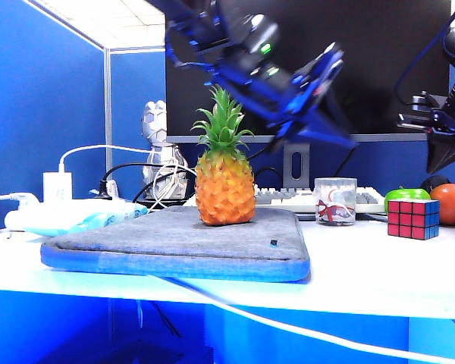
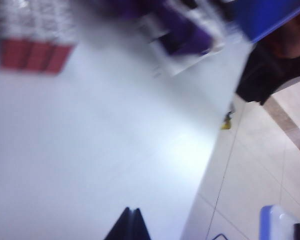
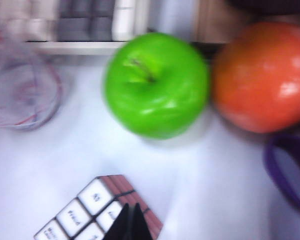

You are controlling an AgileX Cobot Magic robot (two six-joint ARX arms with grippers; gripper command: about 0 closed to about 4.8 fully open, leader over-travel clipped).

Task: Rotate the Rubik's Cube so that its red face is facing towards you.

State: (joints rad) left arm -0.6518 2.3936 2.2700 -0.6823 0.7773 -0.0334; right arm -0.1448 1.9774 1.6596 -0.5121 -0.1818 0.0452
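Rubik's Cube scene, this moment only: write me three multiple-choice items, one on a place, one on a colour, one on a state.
1. Where does the Rubik's Cube stand?
A. on the grey mat
B. on the white table, in front of the green apple
C. on the keyboard

2. Which colour is the cube's face toward the exterior camera?
A. red
B. white
C. yellow

3. How are the right hand's fingers?
A. wide open
C. gripping the apple
B. closed together

Key: 1 B, the cube sits by the green apple, off the grey mat. 2 A, red squares show. 3 B, the tips meet above the cube.
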